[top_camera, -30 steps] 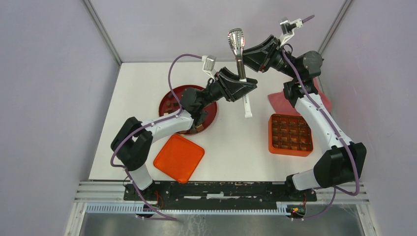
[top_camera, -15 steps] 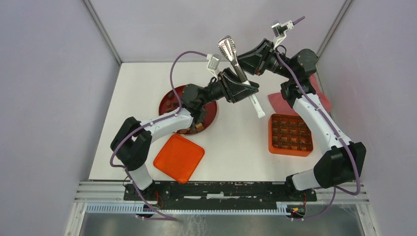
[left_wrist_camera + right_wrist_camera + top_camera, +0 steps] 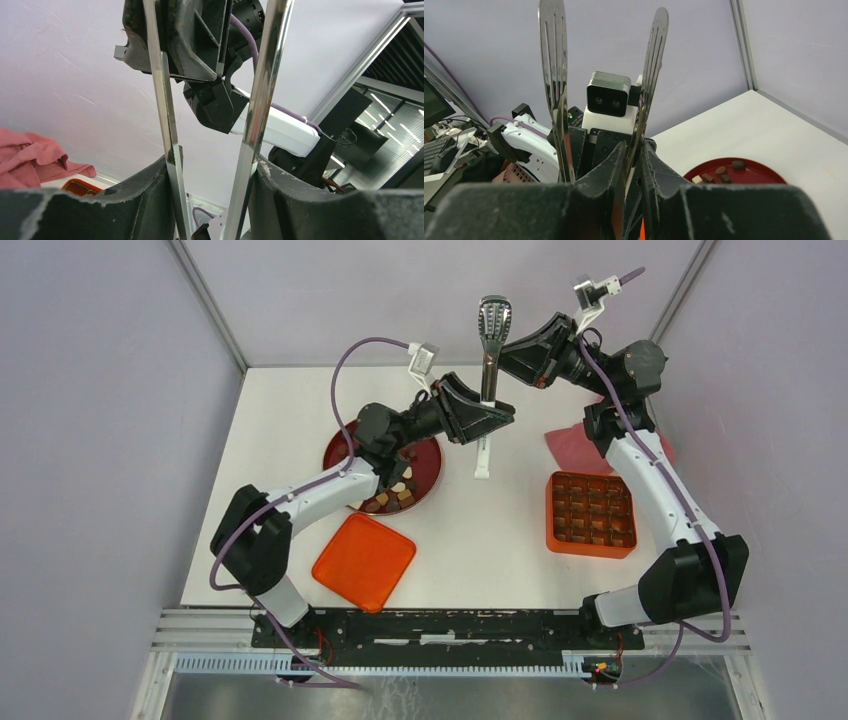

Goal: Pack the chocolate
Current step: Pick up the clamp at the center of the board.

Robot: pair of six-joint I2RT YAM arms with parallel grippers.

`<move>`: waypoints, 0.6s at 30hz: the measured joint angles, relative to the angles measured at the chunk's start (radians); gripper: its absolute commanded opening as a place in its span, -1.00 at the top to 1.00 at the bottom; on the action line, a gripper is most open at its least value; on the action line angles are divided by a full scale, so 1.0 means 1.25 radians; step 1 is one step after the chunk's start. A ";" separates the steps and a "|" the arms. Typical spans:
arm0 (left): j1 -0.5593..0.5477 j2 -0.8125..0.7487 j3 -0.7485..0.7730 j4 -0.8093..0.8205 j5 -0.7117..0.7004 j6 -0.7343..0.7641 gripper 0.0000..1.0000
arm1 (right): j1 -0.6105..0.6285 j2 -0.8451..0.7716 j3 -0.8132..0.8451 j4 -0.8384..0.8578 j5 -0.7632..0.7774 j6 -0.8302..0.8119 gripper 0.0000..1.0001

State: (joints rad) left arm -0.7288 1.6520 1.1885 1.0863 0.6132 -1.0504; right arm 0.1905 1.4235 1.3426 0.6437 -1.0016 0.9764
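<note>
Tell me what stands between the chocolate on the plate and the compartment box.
Nothing visible rests on the table between the chocolate and the box. Only the tongs, held in the left claw, hang over that stretch, apparently raised. The orange lid lies nearer, off the line.

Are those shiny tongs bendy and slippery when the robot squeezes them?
Probably springy: the tongs are two thin metal strips, standing apart inside the left gripper. Probably slippery too, since the metal looks polished like a mirror. They are long, with the head well above the grip, so they might tilt or swing.
</note>
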 measured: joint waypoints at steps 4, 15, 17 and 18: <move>0.006 -0.013 0.000 -0.016 0.016 0.000 -0.04 | -0.005 -0.011 0.000 -0.016 0.001 -0.009 0.74; 0.031 -0.043 -0.027 -0.048 0.041 0.000 -0.04 | -0.032 -0.055 -0.102 0.091 0.013 0.083 0.41; 0.039 -0.043 -0.027 -0.049 0.039 0.000 -0.03 | -0.034 -0.067 -0.124 0.109 0.012 0.097 0.25; 0.044 -0.043 -0.027 -0.050 0.038 0.000 -0.03 | -0.036 -0.074 -0.136 0.121 0.012 0.102 0.20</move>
State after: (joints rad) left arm -0.6739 1.5978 1.1549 1.0233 0.6605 -1.0504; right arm 0.1455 1.3304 1.1721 0.7948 -0.9867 1.1042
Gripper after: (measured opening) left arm 0.521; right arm 0.322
